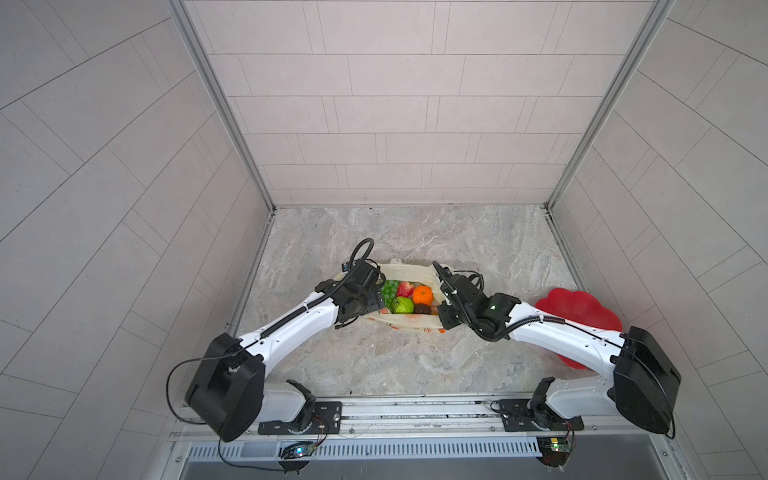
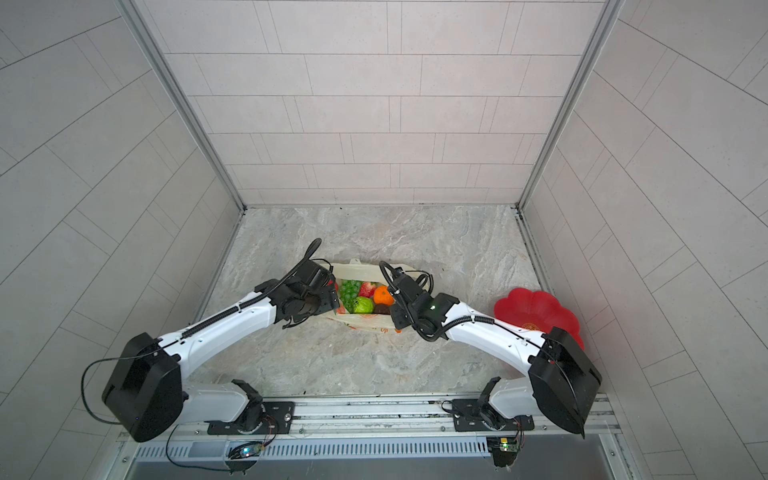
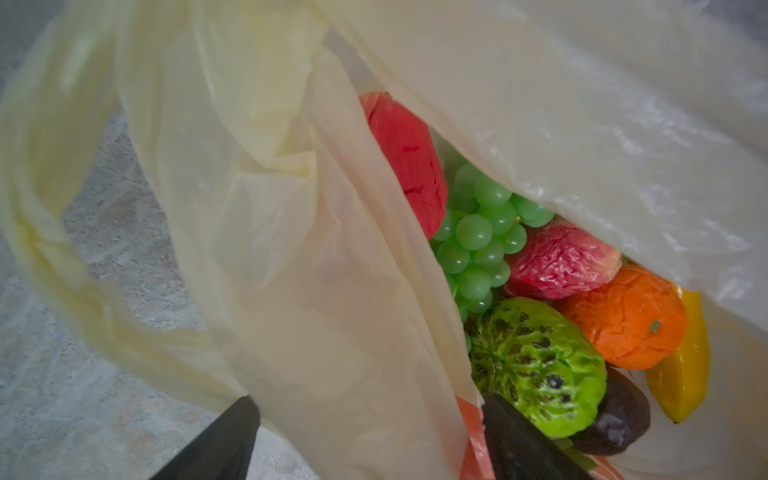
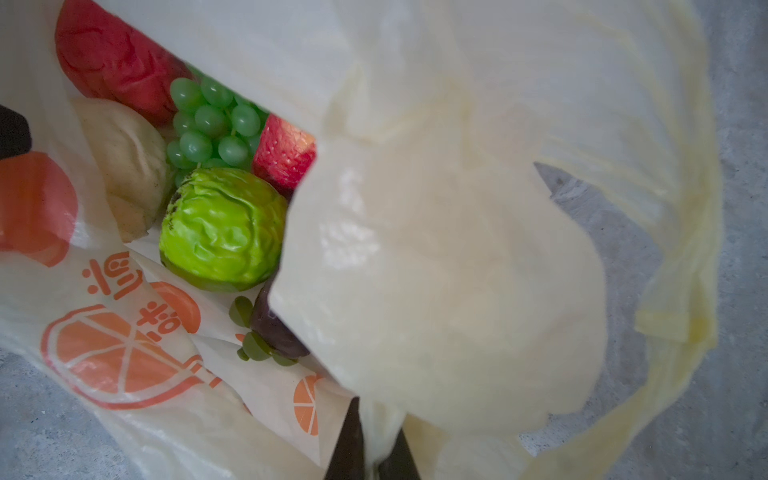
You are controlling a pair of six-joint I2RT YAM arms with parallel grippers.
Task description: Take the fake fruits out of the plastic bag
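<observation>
Grey and stony, the counter (image 1: 374,365) carries everything. Nearest, by its right edge, sits a red flower-shaped plate (image 1: 582,309). I think it is the spot where the fake fruits (image 1: 409,297) should go, so it is close by.

A little further in comes the plastic bag (image 1: 409,326), near the middle of the counter, with its mouth pulled wide. The right jaws are clenched on a thin fold of the bag's rim. In the right wrist view the two black fingers (image 4: 347,449) squeeze the film between them. That grip holds one side up so the bag does not flop shut.

The left jaws are spread wide at the other side, gripping nothing. One finger (image 3: 216,444) is outside the bag wall and one is inside.

All the fruits I can see lie inside the bag. The green netted one (image 1: 402,305) and the dark brown one (image 1: 423,308) are nearer. The orange (image 1: 422,295), the strawberry (image 1: 405,289) and the grape bunch (image 1: 390,289) are behind them. A banana (image 3: 681,374) hides by the orange. None is out yet.
</observation>
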